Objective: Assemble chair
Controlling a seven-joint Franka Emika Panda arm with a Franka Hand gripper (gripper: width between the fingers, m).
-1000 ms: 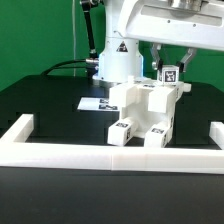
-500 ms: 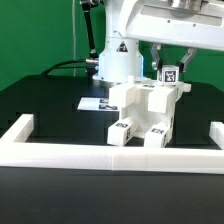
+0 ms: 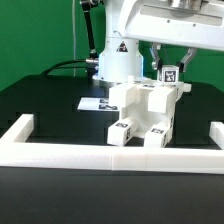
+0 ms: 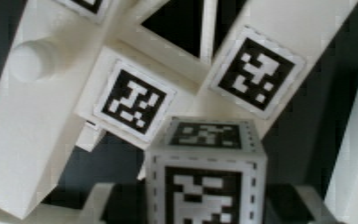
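Note:
The partly built white chair [image 3: 138, 108] stands mid-table, a chunky block of slabs and legs with tags on its front faces. My gripper [image 3: 171, 79] hangs just above its corner on the exterior view's right, shut on a small white tagged chair piece [image 3: 170, 72] held upright. In the wrist view that tagged block [image 4: 202, 165] sits between my fingers [image 4: 105, 196], with the gripper [image 4: 206, 205] centred on it. Beyond it lie the chair's white slabs [image 4: 51, 110] carrying two tags. How closely the held piece meets the chair is hidden.
A long white border rail [image 3: 110, 156] runs along the table's front, with side rails running back at both sides. The marker board [image 3: 93, 103] lies flat behind the chair on the exterior view's left. The arm's white base [image 3: 117, 60] stands behind.

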